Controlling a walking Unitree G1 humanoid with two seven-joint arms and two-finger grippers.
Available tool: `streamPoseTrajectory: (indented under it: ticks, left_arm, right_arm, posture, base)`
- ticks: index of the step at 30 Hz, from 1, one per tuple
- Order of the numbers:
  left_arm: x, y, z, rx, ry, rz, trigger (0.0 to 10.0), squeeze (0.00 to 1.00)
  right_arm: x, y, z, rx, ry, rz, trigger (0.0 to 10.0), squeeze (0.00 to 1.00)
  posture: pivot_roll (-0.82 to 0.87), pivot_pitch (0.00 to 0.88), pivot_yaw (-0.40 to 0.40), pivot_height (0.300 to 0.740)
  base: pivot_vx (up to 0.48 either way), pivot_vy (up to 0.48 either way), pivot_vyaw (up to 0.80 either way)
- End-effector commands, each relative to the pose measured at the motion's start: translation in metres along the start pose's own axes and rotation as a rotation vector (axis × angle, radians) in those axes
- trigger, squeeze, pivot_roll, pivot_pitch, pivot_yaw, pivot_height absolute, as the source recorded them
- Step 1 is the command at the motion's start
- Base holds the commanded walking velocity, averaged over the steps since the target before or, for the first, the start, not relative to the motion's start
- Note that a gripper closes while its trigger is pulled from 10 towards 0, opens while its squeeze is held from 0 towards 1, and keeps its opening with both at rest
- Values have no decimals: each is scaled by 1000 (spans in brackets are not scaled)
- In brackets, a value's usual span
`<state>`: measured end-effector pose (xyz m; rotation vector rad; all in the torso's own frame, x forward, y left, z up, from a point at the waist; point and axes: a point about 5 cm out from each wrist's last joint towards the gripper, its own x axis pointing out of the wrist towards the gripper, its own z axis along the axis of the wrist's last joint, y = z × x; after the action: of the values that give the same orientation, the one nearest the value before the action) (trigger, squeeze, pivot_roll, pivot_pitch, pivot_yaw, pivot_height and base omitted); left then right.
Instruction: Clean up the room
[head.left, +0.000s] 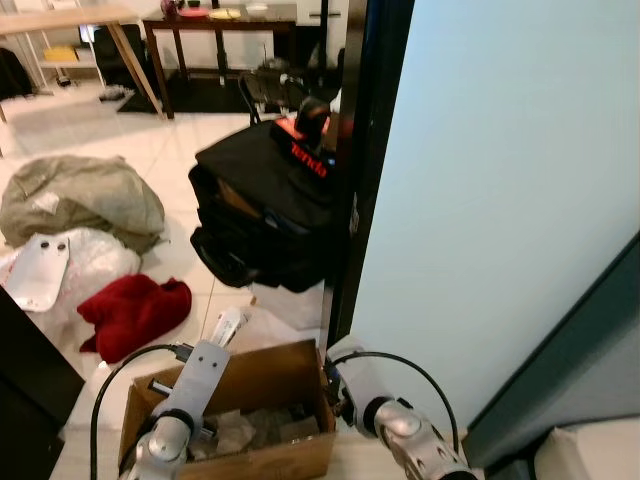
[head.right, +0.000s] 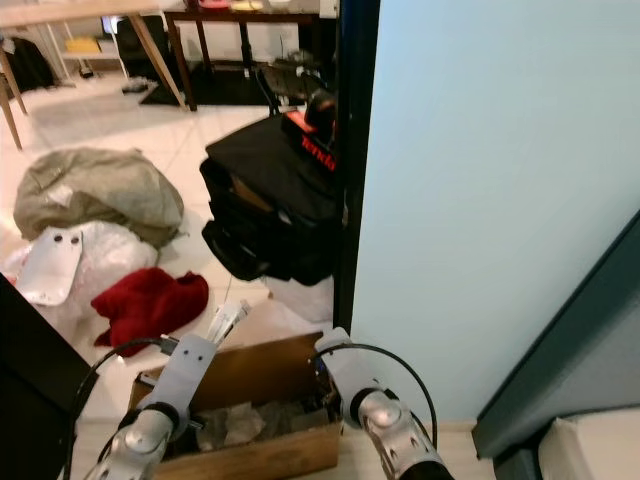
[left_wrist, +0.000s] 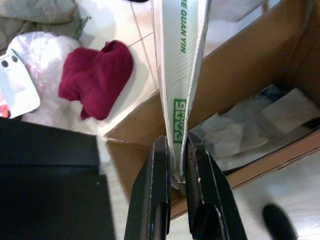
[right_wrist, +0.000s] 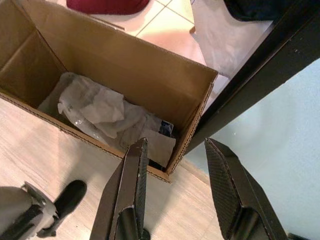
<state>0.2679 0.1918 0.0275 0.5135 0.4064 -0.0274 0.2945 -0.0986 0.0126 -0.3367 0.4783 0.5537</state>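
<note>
An open cardboard box (head.left: 262, 377) stands on the floor just before me, with crumpled paper and plastic (right_wrist: 95, 107) inside. My left gripper (left_wrist: 176, 167) is shut on one end of a long white packet with green print (left_wrist: 180, 60). The packet hangs over the box's far rim and also appears in the head view (head.left: 228, 324). My right gripper (right_wrist: 176, 145) is open with nothing between its fingers, above the box's near right corner. A red cloth (head.left: 135, 310) lies on the tiles left of the box.
A large black bag (head.left: 265, 210) sits beyond the box against a black door frame (head.left: 360, 150). A pale blue panel (head.left: 500, 200) rises on the right. A white plastic bag (head.left: 95, 255), a white lid-like piece (head.left: 38, 270) and a grey-green sack (head.left: 80, 195) lie at left. Dark furniture (head.left: 25, 380) stands close left.
</note>
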Motion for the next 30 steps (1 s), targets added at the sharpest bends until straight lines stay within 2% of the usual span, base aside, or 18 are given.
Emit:
streamPoseTrajectory:
  ticks: [1,2,7,8,11,17,19,21,23,25,28,30]
  left_arm:
    - [0,13,-18,75,92,36,10000,0]
    - [-1,22,-24,88,125,72,10000,0]
    - [-3,34,-30,89,152,124,10000,0]
    - [-4,38,-31,69,154,145,10000,0]
    - [-5,45,-33,56,157,169,10000,0]
    - [-5,47,-36,48,165,168,10000,0]
    - [-4,45,-36,43,160,156,10000,0]
    - [3,34,-28,59,119,91,10000,0]
    - [3,34,-28,59,119,91,10000,0]
    - [7,29,-25,80,103,65,10000,0]
    - [20,15,-15,155,79,-22,10000,0]
    - [26,10,-11,164,84,-44,10000,0]
  right_arm:
    - [2,0,-2,-33,34,12,10000,0]
    - [3,-2,0,-39,30,9,10000,0]
    - [3,-4,3,-37,20,5,10000,0]
    - [4,-4,4,-38,18,6,10000,0]
    - [5,-5,5,-39,18,8,10000,0]
    - [5,-6,7,-30,4,6,10000,0]
    - [5,-7,8,-28,-11,7,10000,0]
    - [4,-10,16,2,-77,12,10000,0]
    - [4,-10,16,2,-77,12,10000,0]
    - [3,-10,18,16,-96,25,10000,0]
    - [-5,-10,21,10,-153,82,10000,0]
    - [-11,-6,20,4,-178,131,10000,0]
  posture:
    - [11,170,-34,740]
    - [15,171,-44,740]
    - [22,165,-55,740]
    - [24,163,-58,740]
    - [28,158,-64,740]
    - [30,142,-66,740]
    - [28,140,-65,740]
    - [15,143,-61,740]
    - [15,143,-61,740]
    - [10,146,-58,740]
    - [-28,189,-37,740]
    - [-40,203,-32,740]
  base:
    - [0,0,0]
    - [0,0,0]
    - [0,0,0]
    - [0,0,0]
    - [0,0,0]
    - [0,0,0]
    - [0,0,0]
    - [0,0,0]
    - [0,0,0]
    - [0,0,0]
    - [0,0,0]
    - [0,0,0]
